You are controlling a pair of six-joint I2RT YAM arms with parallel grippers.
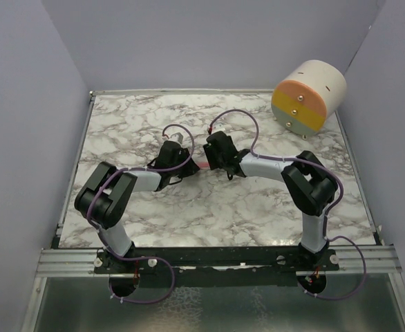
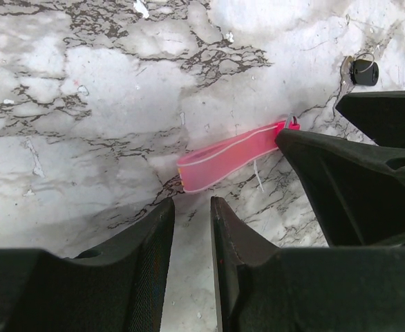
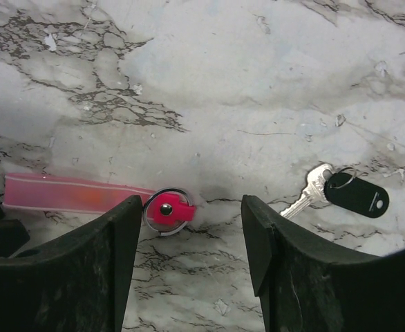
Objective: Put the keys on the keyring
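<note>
Fingers (image 3: 71, 277) of my R claw (image 3: 192, 204) fill the near edge, spread wide, pinching nothing. Keyring (image 3: 78, 194) lies flat on the marble surface (image 3: 258, 83). Its metal ring (image 3: 166, 211) sits just inside one finger. The pink strip runs lengthwise away from the ring toward my L claw (image 2: 192, 204), which hangs just short of the strip's free end, nearly pressed together, empty. Key (image 3: 313, 194) w/ black tag (image 3: 358, 196) lies apart from the ring, on the side opp. the strip, blade aimed roughly ringward. R claw's nearer the key, so prob. R fetches while L pins the strip.
</note>
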